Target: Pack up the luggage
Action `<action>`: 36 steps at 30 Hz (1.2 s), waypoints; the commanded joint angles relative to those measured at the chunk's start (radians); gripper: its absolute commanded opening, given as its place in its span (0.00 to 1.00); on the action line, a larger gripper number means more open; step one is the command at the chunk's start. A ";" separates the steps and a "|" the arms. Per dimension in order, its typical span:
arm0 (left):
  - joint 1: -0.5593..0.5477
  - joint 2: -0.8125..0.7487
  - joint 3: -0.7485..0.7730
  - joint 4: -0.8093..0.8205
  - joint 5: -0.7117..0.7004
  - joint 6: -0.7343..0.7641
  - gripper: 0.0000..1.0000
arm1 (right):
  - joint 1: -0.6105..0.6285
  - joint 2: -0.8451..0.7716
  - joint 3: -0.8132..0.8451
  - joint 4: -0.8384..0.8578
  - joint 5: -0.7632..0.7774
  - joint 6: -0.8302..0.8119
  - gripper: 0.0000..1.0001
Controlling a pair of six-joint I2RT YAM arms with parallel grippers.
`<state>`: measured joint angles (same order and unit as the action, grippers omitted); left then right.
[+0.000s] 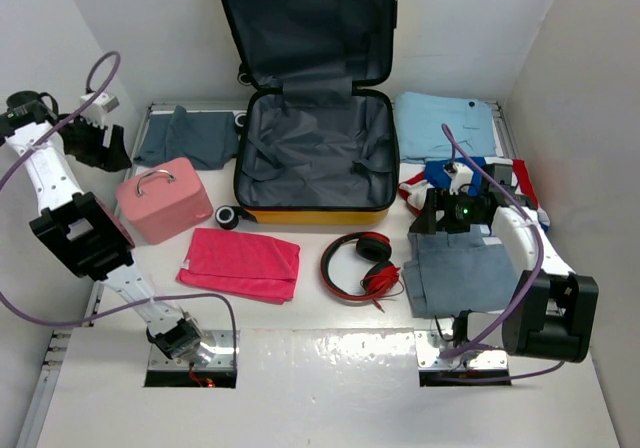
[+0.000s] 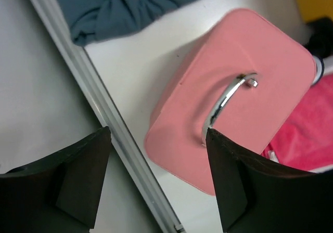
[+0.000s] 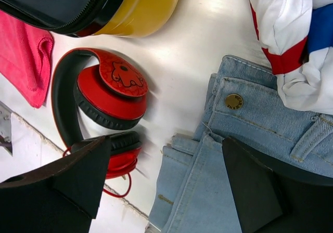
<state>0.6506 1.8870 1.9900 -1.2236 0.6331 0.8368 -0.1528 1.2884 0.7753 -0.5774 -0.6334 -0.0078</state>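
Note:
The yellow suitcase [image 1: 315, 153] lies open at the back middle, its lid leaning on the back wall. Its dark grey lining is bare. Its yellow shell also shows in the right wrist view [image 3: 143, 7]. My left gripper [image 1: 100, 143] is open and empty at the far left, above the table rail beside the pink case [image 2: 239, 87]. In its own view the left gripper [image 2: 157, 134] holds nothing. My right gripper [image 1: 448, 216] is open and empty above the folded jeans [image 1: 460, 273]. In the right wrist view it [image 3: 166, 142] hangs over the jeans' edge [image 3: 218, 181], next to red headphones [image 3: 104, 95].
A pink towel [image 1: 240, 263] lies in front of the suitcase, with the red headphones [image 1: 362, 263] to its right. A dark teal garment [image 1: 185, 136] lies back left. A light blue garment [image 1: 445, 126] and a white, red and blue garment [image 1: 480, 173] lie back right.

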 commanded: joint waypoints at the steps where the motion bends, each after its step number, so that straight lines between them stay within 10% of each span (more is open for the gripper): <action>1: -0.055 -0.023 -0.022 -0.076 0.007 0.159 0.76 | -0.002 0.015 0.016 0.013 -0.028 -0.015 0.86; 20: -0.134 -0.016 -0.261 0.082 -0.016 0.165 0.84 | -0.002 0.074 0.056 -0.001 -0.029 -0.014 0.86; 33: -0.134 -0.077 -0.364 -0.039 0.014 0.361 0.00 | 0.001 0.074 0.064 -0.010 -0.023 -0.021 0.86; 36: -0.134 -0.120 -0.373 -0.027 0.004 0.349 0.00 | 0.004 0.068 0.067 -0.012 -0.025 -0.017 0.86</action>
<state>0.5247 1.8099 1.6440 -1.1698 0.6296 1.1709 -0.1535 1.3720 0.7963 -0.5888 -0.6373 -0.0082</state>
